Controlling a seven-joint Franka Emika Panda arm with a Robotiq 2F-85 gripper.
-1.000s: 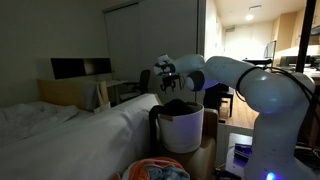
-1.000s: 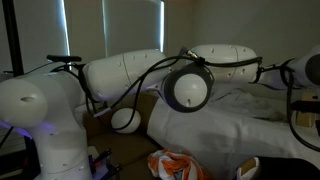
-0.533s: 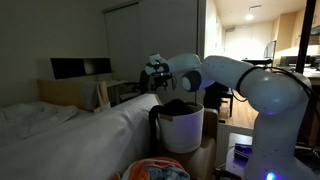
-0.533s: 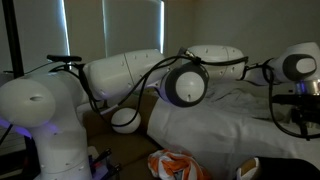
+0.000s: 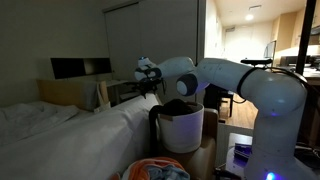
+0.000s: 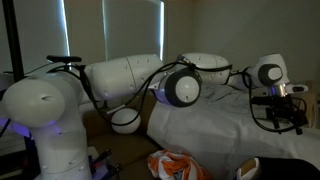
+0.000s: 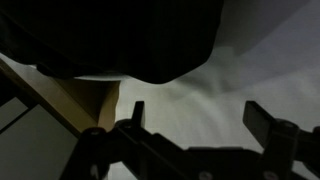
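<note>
The dark garment (image 5: 180,104) lies heaped in the mouth of the white bucket (image 5: 183,132), bulging just above the rim. It is soft and crumpled, with no long axis that can be made out. The bucket is a smooth, round tub of what looks like plastic, with part of the dark garment hanging down the side that faces the bed (image 5: 70,128). The gripper (image 5: 147,72) hangs higher than the bucket's rim and off to the bed side of it, so the garment lies below it and back toward the arm's base. The jaws stand spread wide with nothing between them, and in the wrist view the gripper (image 7: 200,125) looks down on wrinkled white sheet (image 7: 215,85). Next to the sheet a tan wooden strip (image 7: 85,100) shows. An orange-and-white cloth (image 5: 155,170) lies low, in front of the bucket.
</note>
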